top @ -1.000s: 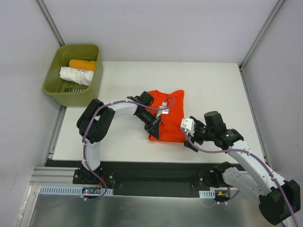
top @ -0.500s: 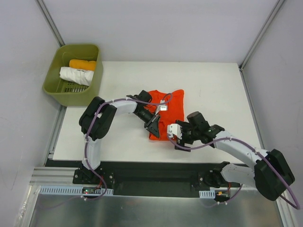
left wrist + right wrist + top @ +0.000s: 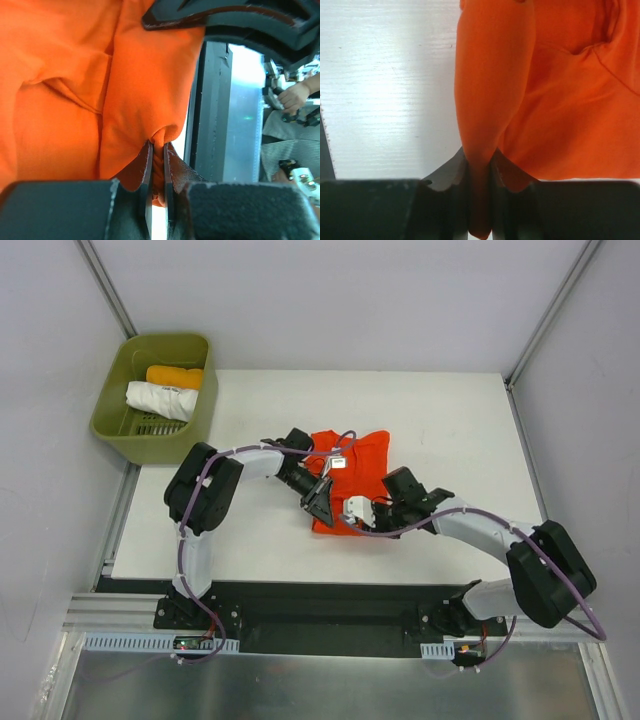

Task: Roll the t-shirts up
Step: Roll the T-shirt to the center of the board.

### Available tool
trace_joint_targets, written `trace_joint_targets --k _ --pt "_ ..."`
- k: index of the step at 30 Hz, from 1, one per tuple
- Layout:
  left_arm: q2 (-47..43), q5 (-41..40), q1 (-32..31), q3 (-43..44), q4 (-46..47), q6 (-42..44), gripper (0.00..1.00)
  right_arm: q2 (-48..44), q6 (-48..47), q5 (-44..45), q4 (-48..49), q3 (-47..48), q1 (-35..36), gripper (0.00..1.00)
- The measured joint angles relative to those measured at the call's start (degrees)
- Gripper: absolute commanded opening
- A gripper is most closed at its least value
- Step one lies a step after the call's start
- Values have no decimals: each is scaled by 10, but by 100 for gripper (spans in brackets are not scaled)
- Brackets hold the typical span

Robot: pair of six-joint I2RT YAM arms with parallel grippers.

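Left gripper (image 3: pixel 157 146), right gripper (image 3: pixel 479 156) tight on one red-orange t-shirt (image 3: pixel 365 462); two shirts (image 3: pixel 160 400) (image 3: pixel 174 376) in basket (image 3: pixel 112 426).

The red shirt (image 3: pixel 365 458) lies folded into an oblong, well to the right of the basket (image 3: pixel 150 445) and nearer the arms' bases than it. Its near edge is bunched and pinched up at two spots. Inside the basket lies the white shirt (image 3: pixel 160 400), rolled, with the yellow shirt (image 3: pixel 174 376), also rolled, just beyond it.
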Motion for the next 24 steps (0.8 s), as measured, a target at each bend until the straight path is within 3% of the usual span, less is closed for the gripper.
trace_joint_targets --k 5,10,18,24 --pt "0 9 3 -20 1 -28 0 35 -17 -49 -102 67 -20 9" --pt "-1 25 4 -45 5 -70 2 99 -46 -118 -213 122 -44 8" --pt "-1 12 25 -52 7 -109 29 244 -75 -199 -340 217 -85 9" --pt "-3 -62 80 -49 5 -119 44 381 -74 -207 -473 330 -102 8"
